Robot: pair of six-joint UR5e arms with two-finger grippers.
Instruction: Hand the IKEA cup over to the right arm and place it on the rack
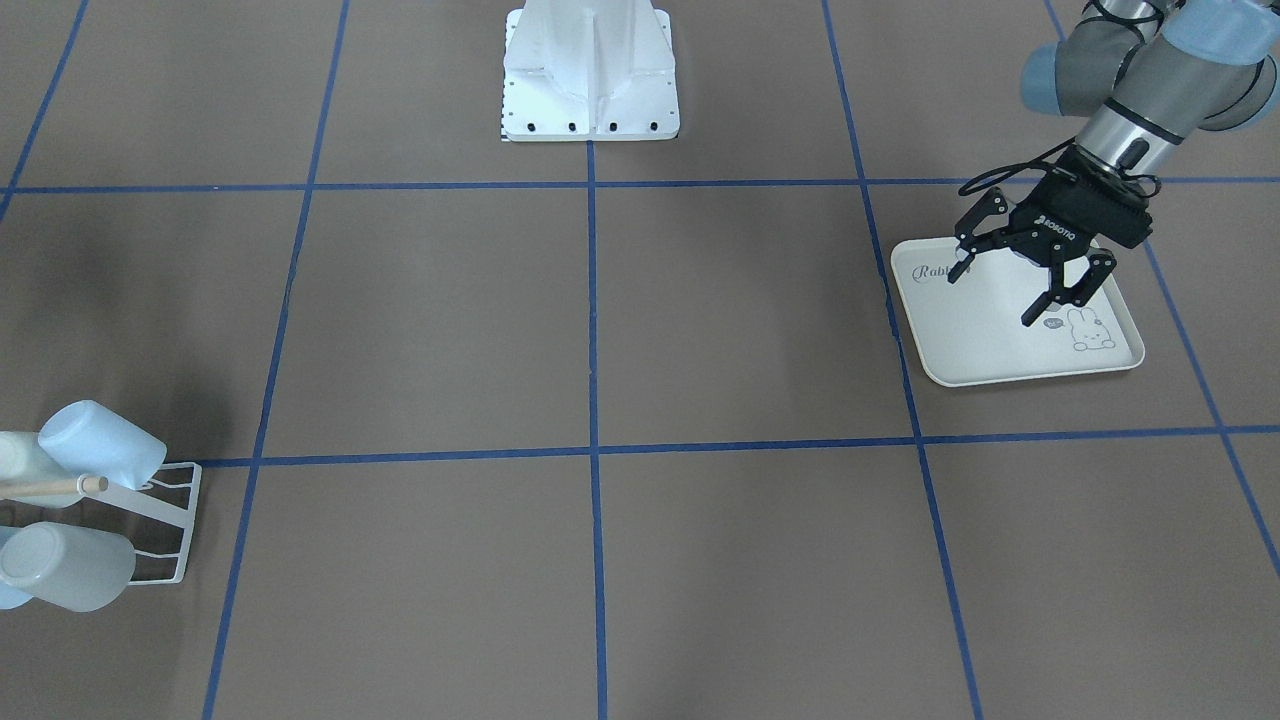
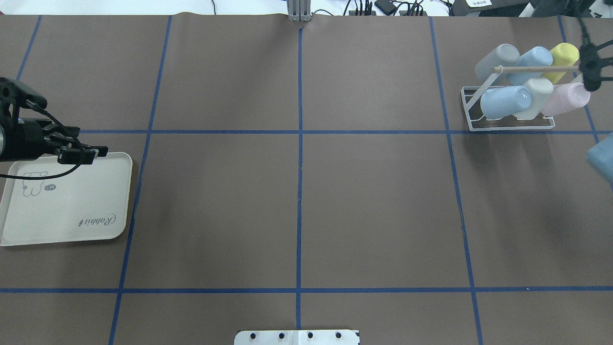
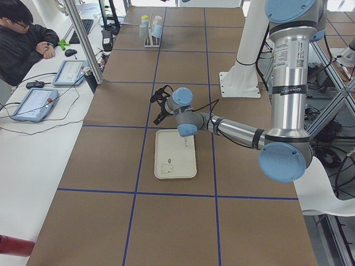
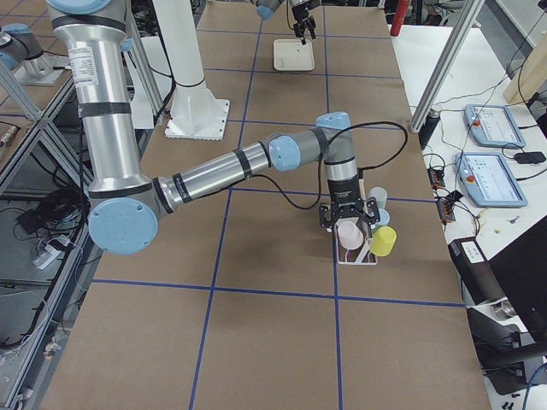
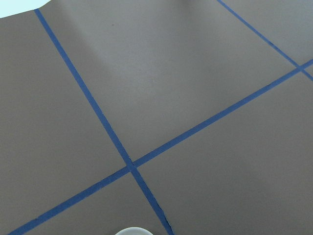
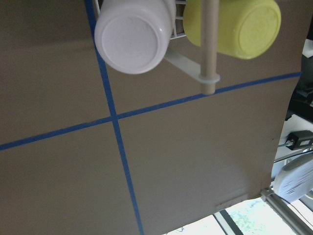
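Observation:
The white wire rack [image 2: 471, 125] with a wooden dowel [image 2: 536, 69] stands at the far right and carries several pastel cups. These include a pink cup [image 2: 567, 98] and a yellow cup [image 2: 562, 55]. My right gripper [image 2: 590, 67] hovers over the rack's right end, by the pink cup [image 4: 349, 235]; its jaws are spread and hold nothing. The right wrist view looks down on the pink cup's base [image 6: 134, 32], the yellow cup [image 6: 239, 27] and the dowel [image 6: 210, 44]. My left gripper [image 1: 995, 297] is open and empty above the tray.
A cream rabbit-print tray [image 1: 1000, 350] lies under the left gripper with nothing on it; it also shows in the overhead view [image 2: 72, 211]. The robot's white base [image 1: 590, 70] stands at the table's middle edge. Blue tape lines grid the brown table.

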